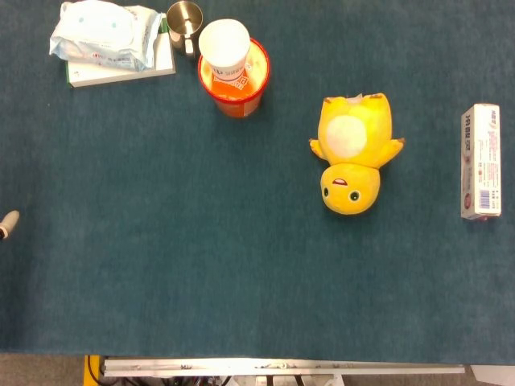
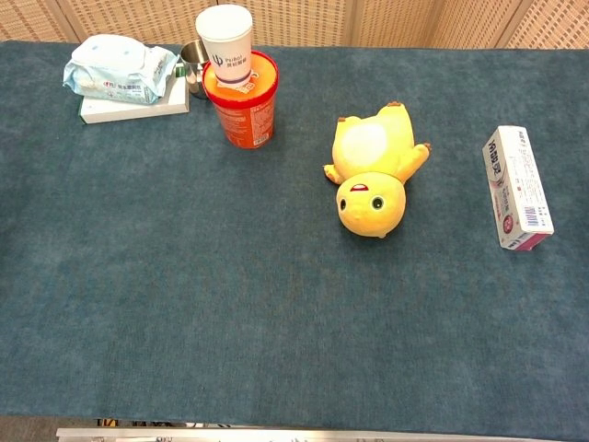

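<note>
Left hand (image 1: 8, 223): only a pale fingertip pokes in at the far-left edge of the head view, over the table (image 1: 161, 265); can't tell if its fingers are apart or curled, and it touches nothing. Right hand isn't visible in either view. Nothing sits close to the fingertip. Far-left corner: blue wet-wipes pack (image 1: 103, 34) lying on a white box (image 1: 121, 71), with a steel mug (image 1: 184, 22) just right of it. Next right, orange tub (image 1: 235, 79) with a white paper cup (image 1: 224, 47) standing on its lid. Centre-right: yellow plush toy (image 1: 352, 153) on its back, head toward the near edge, pale belly patch, arms spread. Right edge: toothpaste box (image 1: 480, 161), flat, lengthwise near-to-far.
</note>
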Controlling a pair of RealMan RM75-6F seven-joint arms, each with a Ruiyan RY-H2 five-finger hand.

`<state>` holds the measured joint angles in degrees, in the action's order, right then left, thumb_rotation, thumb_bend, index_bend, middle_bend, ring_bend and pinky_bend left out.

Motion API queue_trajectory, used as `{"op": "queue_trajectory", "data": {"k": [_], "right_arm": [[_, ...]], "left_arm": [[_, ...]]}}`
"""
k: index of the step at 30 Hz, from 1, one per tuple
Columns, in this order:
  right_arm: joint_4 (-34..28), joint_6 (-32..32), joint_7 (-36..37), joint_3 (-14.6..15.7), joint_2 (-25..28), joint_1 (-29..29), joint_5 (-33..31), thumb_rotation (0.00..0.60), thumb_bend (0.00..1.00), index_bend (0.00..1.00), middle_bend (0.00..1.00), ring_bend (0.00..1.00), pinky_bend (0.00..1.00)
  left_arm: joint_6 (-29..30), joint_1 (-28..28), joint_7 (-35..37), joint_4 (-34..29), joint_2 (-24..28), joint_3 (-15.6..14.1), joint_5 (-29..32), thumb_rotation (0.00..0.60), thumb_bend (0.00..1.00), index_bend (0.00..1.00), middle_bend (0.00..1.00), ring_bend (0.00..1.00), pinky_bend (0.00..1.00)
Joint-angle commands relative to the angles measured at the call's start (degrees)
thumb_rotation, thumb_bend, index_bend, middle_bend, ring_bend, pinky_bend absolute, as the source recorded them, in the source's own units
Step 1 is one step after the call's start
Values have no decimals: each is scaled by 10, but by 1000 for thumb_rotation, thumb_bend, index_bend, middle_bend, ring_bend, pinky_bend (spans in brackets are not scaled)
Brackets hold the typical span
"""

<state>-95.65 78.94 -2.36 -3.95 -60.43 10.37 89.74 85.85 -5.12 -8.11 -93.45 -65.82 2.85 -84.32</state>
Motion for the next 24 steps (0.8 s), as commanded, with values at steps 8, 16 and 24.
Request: {"op": "queue_trajectory", "data": {"k": [8,16,24], "right_arm": [[-30,-84,-2,-6,28,63,12,600,0,132,288,136,207],[-66,-154,20,-11,39,119,18,593,0,132,288,137,177],[-57,-157,26,-16,23,145,34,277,0,160,288,113,33]], "left_arm": [[10,7,7,-4,5,-2,-2,600,148,85,44,6,32],[12,9,7,-5,4,-3,-7,600,148,85,44,6,32],[16,14,10,-5,6,-4,-6,600,148,85,44,6,32]]}}
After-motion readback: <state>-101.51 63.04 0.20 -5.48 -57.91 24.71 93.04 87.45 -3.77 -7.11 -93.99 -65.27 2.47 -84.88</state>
